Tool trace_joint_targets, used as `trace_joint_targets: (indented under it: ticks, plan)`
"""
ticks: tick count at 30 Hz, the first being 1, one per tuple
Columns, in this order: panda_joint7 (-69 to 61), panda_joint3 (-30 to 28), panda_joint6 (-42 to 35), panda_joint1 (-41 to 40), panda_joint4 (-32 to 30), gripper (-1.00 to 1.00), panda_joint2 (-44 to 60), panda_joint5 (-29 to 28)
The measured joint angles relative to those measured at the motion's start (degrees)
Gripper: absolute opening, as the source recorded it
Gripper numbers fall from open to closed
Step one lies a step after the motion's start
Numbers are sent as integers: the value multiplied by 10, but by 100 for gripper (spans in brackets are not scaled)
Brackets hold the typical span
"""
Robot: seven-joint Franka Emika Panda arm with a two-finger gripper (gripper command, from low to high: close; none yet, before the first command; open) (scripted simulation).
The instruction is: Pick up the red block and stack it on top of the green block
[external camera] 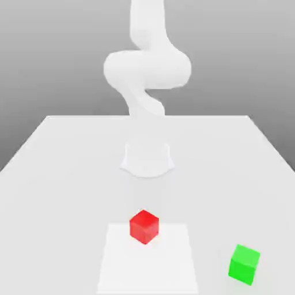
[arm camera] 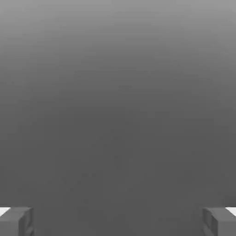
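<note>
The red block (external camera: 144,226) sits on the white table (external camera: 57,173) near the front, in the middle of the exterior view. The green block (external camera: 245,264) rests on the table toward the exterior view's right, closer to the front edge and well apart from the red one. In the hand view my gripper (arm camera: 118,222) is open, its two grey fingertips (arm camera: 16,221) standing far apart with nothing between them and only a grey backdrop beyond. The white arm (external camera: 147,69) rises behind the blocks and bends upward.
The arm's round base (external camera: 147,157) stands mid-table behind the red block. A paler square patch (external camera: 147,268) marks the table surface under and in front of the red block. The table's far edge runs behind the base.
</note>
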Motion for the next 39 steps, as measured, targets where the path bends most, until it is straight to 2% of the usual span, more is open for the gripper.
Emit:
trace_joint_targets:
  ticks: [12,17,21,24,25,32,39]
  plan:
    - [213,65,164,-67,-205,0,217,12]
    - [314,81,256,-86,-295,0,343,18]
    - [373,72,343,-94,-302,0,453,-30]
    - [401,27,397,-57,-294,0,517,-68]
    - [405,18,407,-49,-293,-100,529,-73]
    - [406,18,407,-50,-293,-100,528,-74]
    - [352,43,296,-52,-312,-100,397,3]
